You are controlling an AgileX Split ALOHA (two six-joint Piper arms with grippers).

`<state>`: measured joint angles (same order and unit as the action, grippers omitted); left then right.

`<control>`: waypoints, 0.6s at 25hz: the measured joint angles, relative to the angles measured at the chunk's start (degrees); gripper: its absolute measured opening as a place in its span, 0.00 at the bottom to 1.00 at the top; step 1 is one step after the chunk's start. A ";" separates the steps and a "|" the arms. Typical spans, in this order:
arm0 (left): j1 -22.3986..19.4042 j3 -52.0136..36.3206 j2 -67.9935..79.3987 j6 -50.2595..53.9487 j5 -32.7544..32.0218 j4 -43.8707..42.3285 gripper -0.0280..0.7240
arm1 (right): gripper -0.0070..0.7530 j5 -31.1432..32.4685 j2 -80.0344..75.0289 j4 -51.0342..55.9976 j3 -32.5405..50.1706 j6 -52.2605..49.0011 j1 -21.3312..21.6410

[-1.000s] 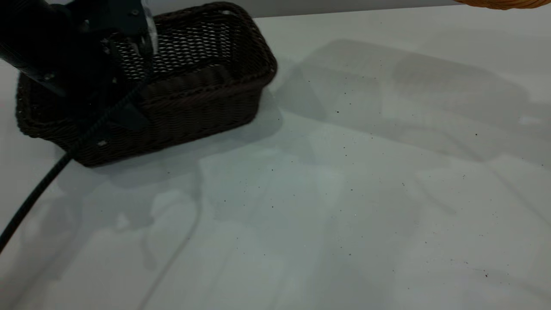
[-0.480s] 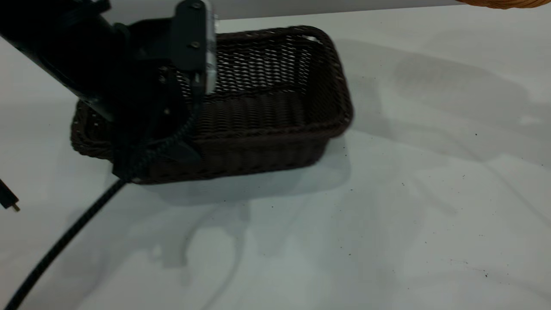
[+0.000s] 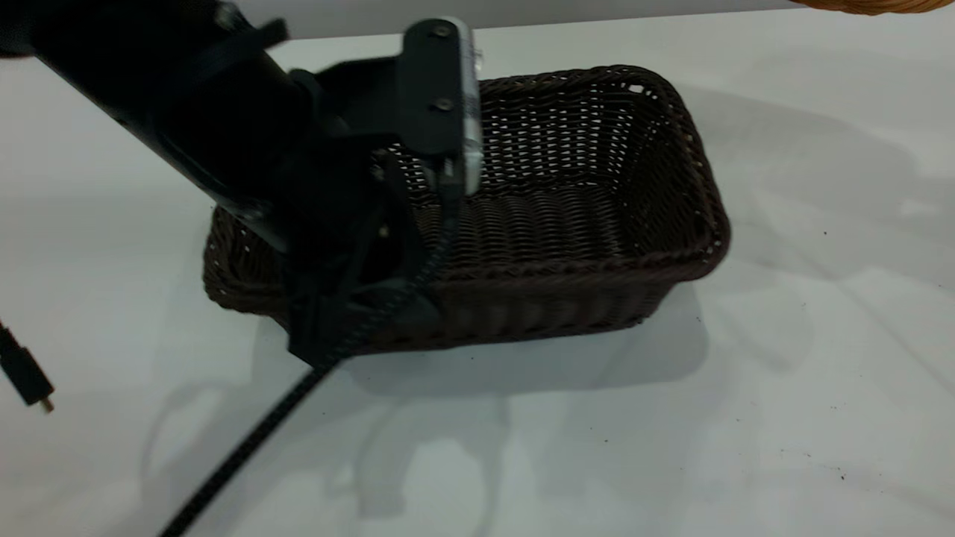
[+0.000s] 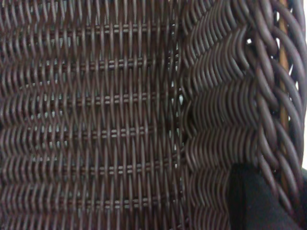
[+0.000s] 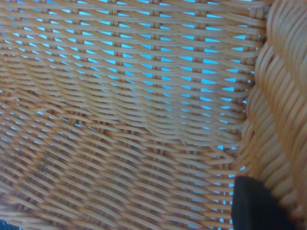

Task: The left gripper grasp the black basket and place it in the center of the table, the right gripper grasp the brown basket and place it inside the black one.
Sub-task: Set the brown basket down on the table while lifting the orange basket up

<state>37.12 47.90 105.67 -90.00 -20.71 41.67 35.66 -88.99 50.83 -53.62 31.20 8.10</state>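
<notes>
Risk of slip: the black basket [image 3: 537, 224] is held by a single spot on its near rim, so it is judged that it could pivot or swing about that pinch if it is dragged or turned fast, and end up skewed on the counter [image 3: 671, 418].
Risk of early release: the basket's shadow lies close beneath it at centre frame, but whether its base is touching the counter cannot be told; a release made above the surface could let it bounce off centre.
Risk for the later nesting: if the dark basket is left tilted or off centre, the brown basket [image 3: 873, 6] could catch on the braided rim instead of dropping inside.
Left claw state: the left claw [image 3: 351, 313] is seen closed over the near wall at lower centre-left of the exterior view, one finger [image 4: 254, 201] pressed against the weave inside.
Left arm pose: the arm is slanted down from the upper left of the frame, wrist bent steeply downward, cable trailing to the lower left.
Right claw state: the right claw [image 5: 256, 203] is shown only as a dark finger against orange-tan weave in its wrist view; whether that basket is gripped cannot be told.
Brown basket place: only a sliver is seen at the upper right corner of the exterior view, well apart from the dark one.
</notes>
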 joint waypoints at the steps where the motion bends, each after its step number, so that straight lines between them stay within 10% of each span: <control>1: 0.27 0.00 0.37 0.00 -0.05 -0.08 0.21 | 0.14 0.00 0.00 0.00 0.00 0.00 0.00; 15: 0.36 0.00 1.90 0.00 -0.76 0.21 0.21 | 0.14 0.00 0.00 0.00 0.00 0.49 0.00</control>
<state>37.49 47.90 107.57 -90.00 -21.47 41.88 35.66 -88.99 50.83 -53.62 31.69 8.10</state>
